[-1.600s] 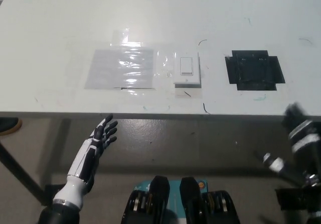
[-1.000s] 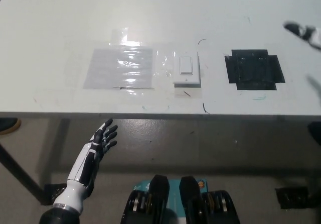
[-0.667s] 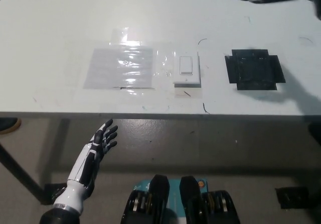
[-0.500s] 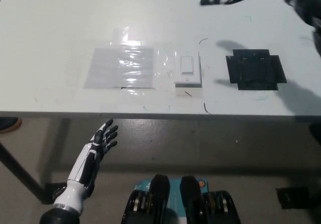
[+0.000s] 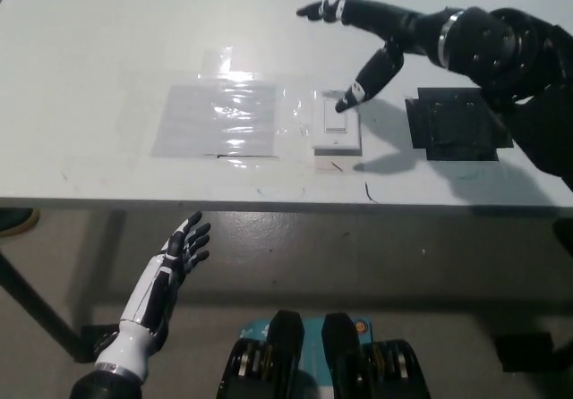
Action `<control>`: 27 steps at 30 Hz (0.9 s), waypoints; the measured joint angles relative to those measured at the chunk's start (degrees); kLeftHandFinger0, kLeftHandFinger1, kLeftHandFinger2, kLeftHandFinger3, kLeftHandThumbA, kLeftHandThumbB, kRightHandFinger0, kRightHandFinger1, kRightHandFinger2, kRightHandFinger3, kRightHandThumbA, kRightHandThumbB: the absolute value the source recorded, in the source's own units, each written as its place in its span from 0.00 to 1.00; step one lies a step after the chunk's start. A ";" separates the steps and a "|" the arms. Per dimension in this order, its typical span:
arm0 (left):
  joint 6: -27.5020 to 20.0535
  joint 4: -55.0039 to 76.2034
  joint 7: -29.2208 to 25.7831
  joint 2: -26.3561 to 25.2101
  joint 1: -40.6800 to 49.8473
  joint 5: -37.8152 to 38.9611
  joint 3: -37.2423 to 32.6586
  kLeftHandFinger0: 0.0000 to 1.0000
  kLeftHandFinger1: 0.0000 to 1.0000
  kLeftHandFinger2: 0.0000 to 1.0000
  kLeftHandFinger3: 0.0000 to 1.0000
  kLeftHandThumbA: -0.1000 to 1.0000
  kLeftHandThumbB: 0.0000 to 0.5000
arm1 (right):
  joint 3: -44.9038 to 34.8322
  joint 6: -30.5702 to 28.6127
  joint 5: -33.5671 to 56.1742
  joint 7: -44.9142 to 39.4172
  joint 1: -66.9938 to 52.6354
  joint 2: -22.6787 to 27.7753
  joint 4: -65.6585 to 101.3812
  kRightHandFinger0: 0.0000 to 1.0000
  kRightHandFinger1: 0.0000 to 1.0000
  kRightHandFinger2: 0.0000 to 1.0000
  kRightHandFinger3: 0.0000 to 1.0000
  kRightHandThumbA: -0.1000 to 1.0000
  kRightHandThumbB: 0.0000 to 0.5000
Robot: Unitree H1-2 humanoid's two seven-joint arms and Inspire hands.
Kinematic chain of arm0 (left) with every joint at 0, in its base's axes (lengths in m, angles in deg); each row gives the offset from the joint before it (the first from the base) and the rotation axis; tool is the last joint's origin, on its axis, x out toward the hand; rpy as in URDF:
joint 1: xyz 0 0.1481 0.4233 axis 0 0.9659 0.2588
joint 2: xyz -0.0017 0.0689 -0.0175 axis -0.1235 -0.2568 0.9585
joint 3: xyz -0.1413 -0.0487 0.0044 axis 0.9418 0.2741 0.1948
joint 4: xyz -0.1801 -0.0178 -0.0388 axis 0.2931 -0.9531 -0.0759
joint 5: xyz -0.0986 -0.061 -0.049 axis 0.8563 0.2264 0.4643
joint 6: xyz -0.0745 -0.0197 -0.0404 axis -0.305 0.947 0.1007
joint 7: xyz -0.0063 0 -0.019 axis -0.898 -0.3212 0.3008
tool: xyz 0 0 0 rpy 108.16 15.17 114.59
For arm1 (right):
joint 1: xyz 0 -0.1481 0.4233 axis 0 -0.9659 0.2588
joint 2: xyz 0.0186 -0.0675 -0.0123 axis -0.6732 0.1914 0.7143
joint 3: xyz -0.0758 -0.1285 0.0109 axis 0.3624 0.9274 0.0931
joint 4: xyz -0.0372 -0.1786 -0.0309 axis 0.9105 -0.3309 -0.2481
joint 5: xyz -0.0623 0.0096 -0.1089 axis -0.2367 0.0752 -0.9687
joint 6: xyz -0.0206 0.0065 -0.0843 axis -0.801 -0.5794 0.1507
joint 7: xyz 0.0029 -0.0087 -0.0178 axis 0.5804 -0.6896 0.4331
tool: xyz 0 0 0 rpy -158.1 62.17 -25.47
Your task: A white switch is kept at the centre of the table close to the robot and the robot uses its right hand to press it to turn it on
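Since half a second ago, your black right hand (image 5: 385,37) has come left across the table (image 5: 89,41), and now it is over the one white switch (image 5: 336,126). Its fingers are spread apart and hold nothing. One fingertip (image 5: 343,105) points down at the top of the switch; you cannot tell if it touches. The switch sits near the front edge, in the middle, between one shiny clear sheet (image 5: 215,117) and one black tape patch (image 5: 458,128). Your white left hand (image 5: 183,245) rests below the table edge, fingers spread.
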 measured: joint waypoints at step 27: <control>0.08 0.00 -0.01 -0.08 0.02 -0.18 -0.13 1.00 1.00 1.00 1.00 0.96 0.04 | 1.60 -3.62 -10.22 -2.17 -3.00 -4.67 -8.71 1.00 1.00 1.00 1.00 1.00 0.63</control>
